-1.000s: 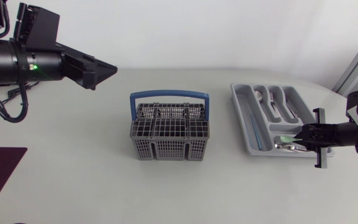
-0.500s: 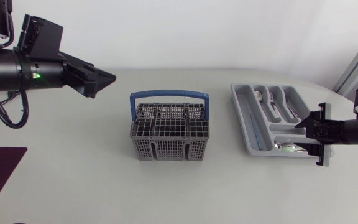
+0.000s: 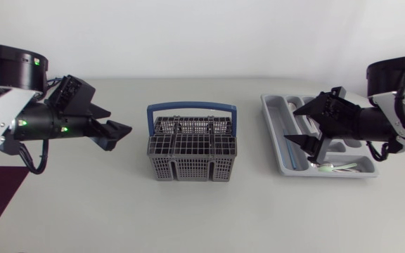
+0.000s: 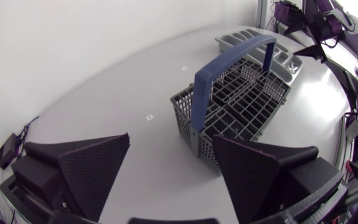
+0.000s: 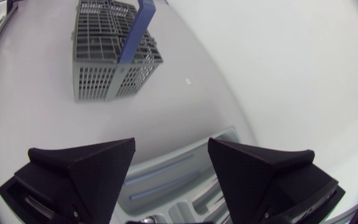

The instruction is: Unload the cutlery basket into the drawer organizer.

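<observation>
You are looking at a scene in which no text, label, brand or number is showing legibly on the cutlery basket (image 3: 188,167), the drawer organizer (image 3: 270,116) or the table (image 3: 202,218). Two small marks (image 4: 148,116) are sitting on the tabletop (too tiny for you to read).

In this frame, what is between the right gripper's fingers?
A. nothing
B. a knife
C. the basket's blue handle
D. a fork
A: the right gripper is open above the drawer organizer, and the gap between its fingers holds no cutlery.
</observation>
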`<state>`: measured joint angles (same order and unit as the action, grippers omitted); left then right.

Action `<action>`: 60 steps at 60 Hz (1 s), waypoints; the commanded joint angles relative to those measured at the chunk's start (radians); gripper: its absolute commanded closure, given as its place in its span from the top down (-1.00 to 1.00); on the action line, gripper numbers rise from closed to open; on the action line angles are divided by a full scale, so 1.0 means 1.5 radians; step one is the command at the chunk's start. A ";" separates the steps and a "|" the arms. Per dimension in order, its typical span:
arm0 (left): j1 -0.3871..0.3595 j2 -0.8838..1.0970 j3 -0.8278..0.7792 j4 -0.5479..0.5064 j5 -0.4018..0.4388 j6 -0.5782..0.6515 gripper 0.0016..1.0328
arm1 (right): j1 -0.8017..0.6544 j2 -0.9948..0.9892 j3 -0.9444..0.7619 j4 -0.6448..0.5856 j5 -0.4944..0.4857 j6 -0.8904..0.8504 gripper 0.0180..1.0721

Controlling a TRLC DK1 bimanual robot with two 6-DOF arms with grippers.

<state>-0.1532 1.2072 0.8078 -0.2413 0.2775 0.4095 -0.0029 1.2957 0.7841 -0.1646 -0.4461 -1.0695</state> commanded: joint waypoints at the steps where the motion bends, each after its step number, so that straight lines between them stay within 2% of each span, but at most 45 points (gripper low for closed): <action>1: 0.003 0.026 -0.031 0.020 -0.003 0.029 0.91 | 0.041 0.029 0.000 0.039 0.011 0.121 0.63; 8: -0.001 0.054 -0.046 0.040 -0.003 0.046 0.83 | 0.089 0.078 0.006 0.079 0.037 0.189 0.63; 15: -0.008 0.086 -0.048 0.044 -0.002 0.063 0.58 | 0.116 0.120 0.015 0.098 0.043 0.231 0.60; 20: -0.012 0.101 -0.052 0.062 -0.002 0.069 0.19 | 0.135 0.144 0.018 0.101 0.045 0.251 0.31; 30: -0.026 0.159 -0.048 0.113 -0.002 0.070 -0.64 | 0.171 0.183 0.024 0.130 0.058 0.292 -0.62; 32: -0.030 0.179 -0.039 0.116 -0.002 0.070 -0.66 | 0.178 0.194 0.029 0.131 0.065 0.300 -0.76; 34: -0.033 0.193 -0.033 0.117 -0.002 0.071 -0.66 | 0.185 0.202 0.034 0.132 0.072 0.304 -0.80; 40: -0.045 0.232 -0.021 0.124 -0.002 0.074 -0.69 | 0.204 0.224 0.042 0.166 0.094 0.329 -0.81; 60: -0.071 0.251 -0.012 0.138 -0.001 0.070 -0.69 | 0.266 0.250 0.073 0.168 0.129 0.352 -0.82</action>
<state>-0.2531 1.5703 0.7712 -0.0425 0.2779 0.4988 0.3691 1.6482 0.8646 0.0792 -0.2584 -0.5694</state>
